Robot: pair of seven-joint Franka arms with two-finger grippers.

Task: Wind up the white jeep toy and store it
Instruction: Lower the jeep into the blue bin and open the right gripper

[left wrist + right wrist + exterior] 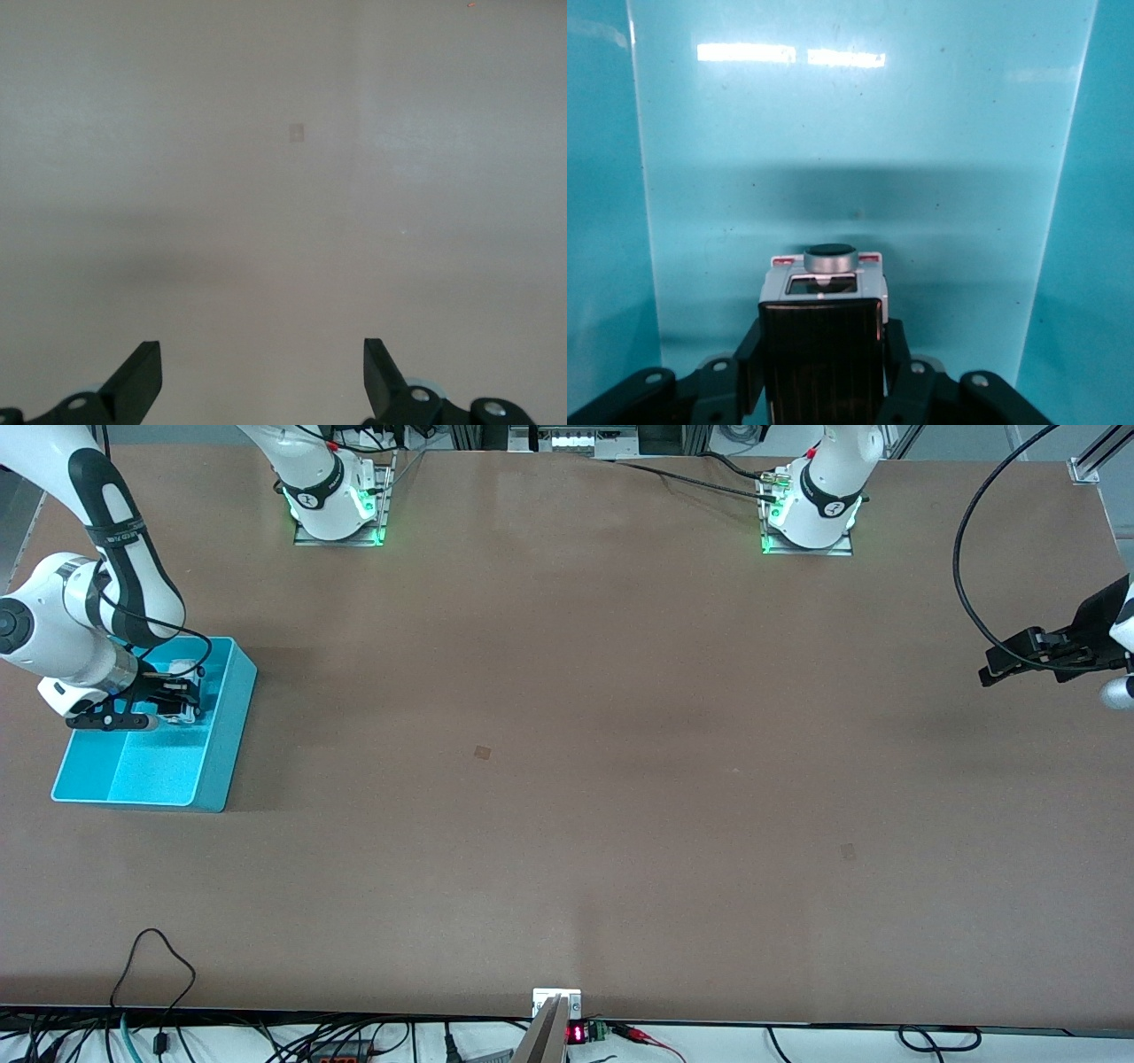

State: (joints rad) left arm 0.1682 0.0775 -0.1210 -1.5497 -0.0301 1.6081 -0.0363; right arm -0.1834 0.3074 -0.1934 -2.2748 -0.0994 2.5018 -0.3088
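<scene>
The white jeep toy (184, 680) is down inside the turquoise bin (223, 757), at the right arm's end of the table. My right gripper (182, 695) is shut on it. In the right wrist view the black fingers (897, 347) press both sides of the jeep toy (822, 341), which shows its black ribbed roof and a grey round knob, with the bin floor (850, 133) below. My left gripper (1001, 662) waits open over bare table at the left arm's end, and the left wrist view shows nothing between the gripper's (261, 350) fingertips.
The bin has a single compartment. Two small tan marks (482, 752) (848, 851) sit on the brown tabletop. A black cable loop (152, 957) lies near the front edge. The arm bases (337, 505) (811, 514) stand along the table's back.
</scene>
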